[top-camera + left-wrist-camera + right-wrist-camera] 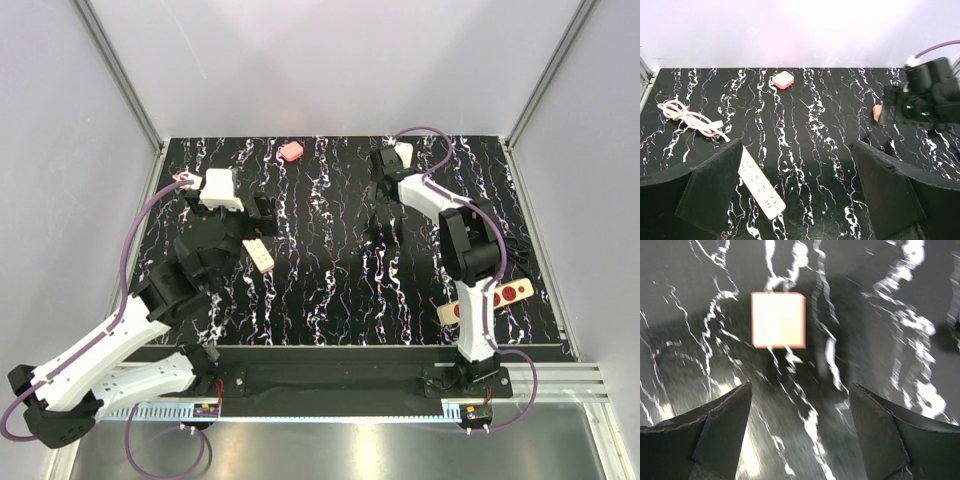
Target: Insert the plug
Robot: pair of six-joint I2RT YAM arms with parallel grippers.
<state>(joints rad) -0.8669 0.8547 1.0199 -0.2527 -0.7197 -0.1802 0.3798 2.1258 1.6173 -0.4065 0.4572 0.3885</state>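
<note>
The plug (pixel 292 150), a small pinkish-red rounded piece, lies near the back edge of the black marbled table; it also shows in the left wrist view (pixel 783 79), far ahead of my fingers. My left gripper (pixel 797 145) is open and empty, high over the table (pixel 240 222), with a small white power strip (pixel 760 187) beside its left finger. My right gripper (pixel 800 387) is open and empty at the back right (pixel 383 215). A small orange cube (pixel 778 320) lies just ahead of it, also seen in the left wrist view (pixel 877 112).
A beige strip with red sockets (pixel 497 297) lies at the right front, partly under the right arm. The white strip also shows in the top view (pixel 259 254). A coiled pink cord (pixel 687 117) lies left of it. Grey walls enclose the table.
</note>
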